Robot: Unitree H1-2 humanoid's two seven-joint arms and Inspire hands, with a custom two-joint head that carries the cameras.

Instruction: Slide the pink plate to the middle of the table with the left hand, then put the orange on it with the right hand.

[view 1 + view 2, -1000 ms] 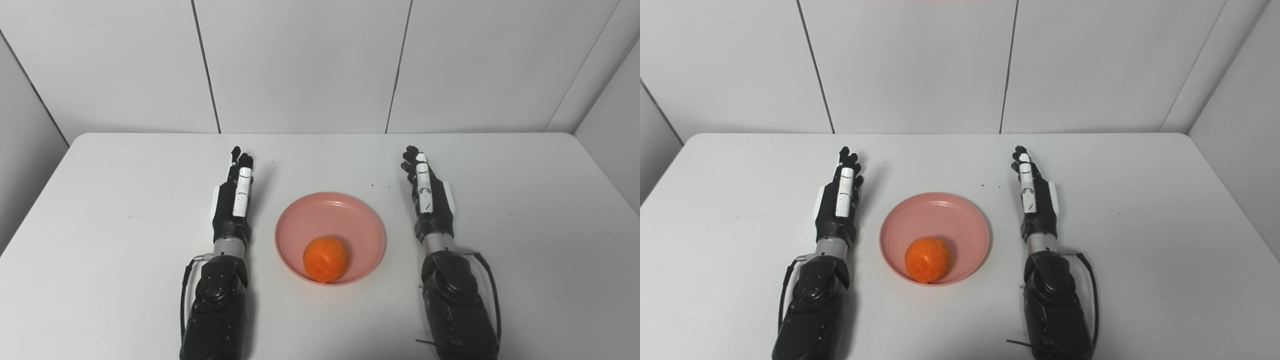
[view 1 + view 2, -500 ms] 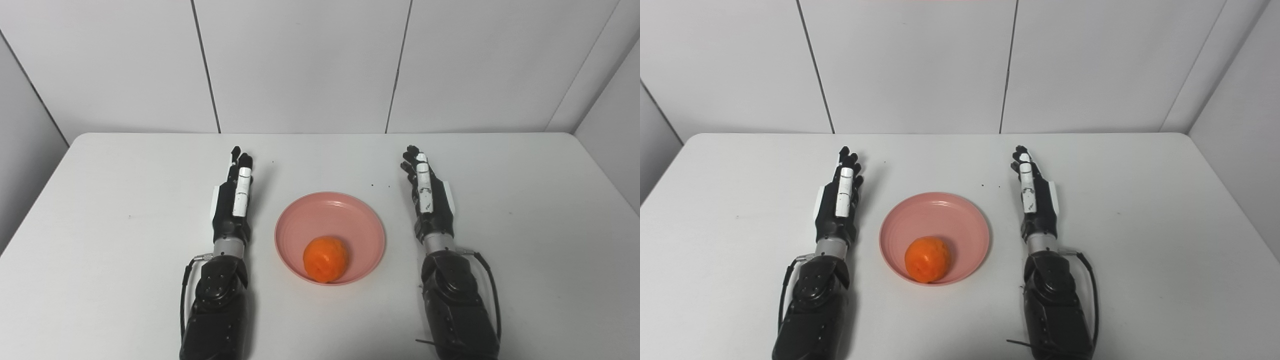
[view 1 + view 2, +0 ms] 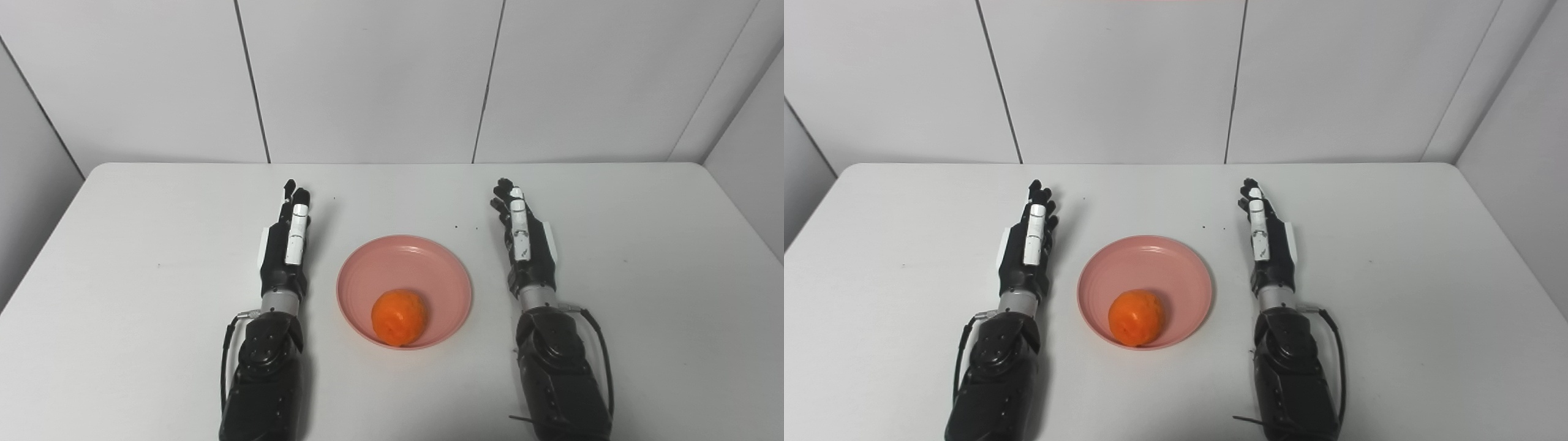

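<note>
The pink plate lies in the middle of the white table, between my two arms. An orange rests inside it, against the near rim. My left hand lies flat on the table just left of the plate, fingers stretched forward, open and holding nothing. My right hand lies a little further from the plate on its right side, also open with straight fingers. Neither hand touches the plate or the orange.
White wall panels close the table off at the back and on both sides. A few small dark specks mark the tabletop beyond the plate.
</note>
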